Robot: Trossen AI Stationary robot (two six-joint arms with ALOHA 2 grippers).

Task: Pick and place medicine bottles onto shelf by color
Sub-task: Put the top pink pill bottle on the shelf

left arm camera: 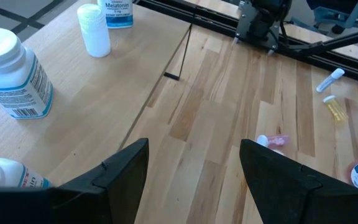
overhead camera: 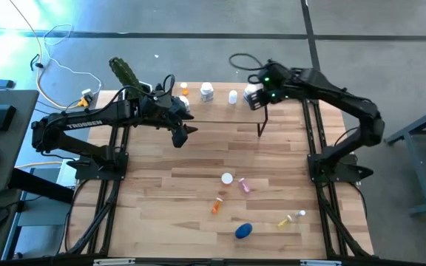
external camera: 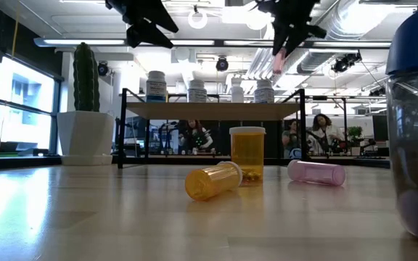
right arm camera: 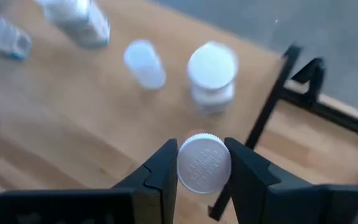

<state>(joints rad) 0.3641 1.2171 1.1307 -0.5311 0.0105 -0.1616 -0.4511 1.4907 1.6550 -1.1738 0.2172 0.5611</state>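
- Pink bottle (external camera: 277, 62), white cap up, sits clamped between the fingers of the right gripper (right arm camera: 204, 165). We read the cap-side pinch as a way to keep it upright for setting down on its base.
- Right gripper hangs over the right end of the shelf (overhead camera: 220, 111), above the board, bottle not yet touching it. We can't tell the gap.
- Shelf: light wood top on thin black legs, at the far edge of the table (overhead camera: 198, 214). Already on it: white bottles in a row (overhead camera: 206, 91), a small clear-white vial (overhead camera: 232, 96), and a white-capped jar (right arm camera: 211, 78) closest to the held bottle.
- Orange bottle (overhead camera: 183, 89) stands toward the left end of the shelf, apart from the whites. Looks like colour grouping, left to right.
- Our judgement: pink goes at the right end, beside the whites, starting its own group. Free board there is tight; risk of nudging the white-capped jar on the way down.
- Left gripper (left arm camera: 191, 180) is spread wide, nothing in it. It hovers above the shelf's left half, prob. parked clear of the right arm's drop.
- Left to sort, all on the table nr the front: lying orange bottle (external camera: 212, 180), upright yellow bottle (external camera: 247, 152), lying pink bottle (external camera: 316, 172), blue jar (overhead camera: 243, 231), yellowish vial (overhead camera: 291, 219).
- Cactus in a white pot (external camera: 85, 109) by the shelf's left end; not part of the job.
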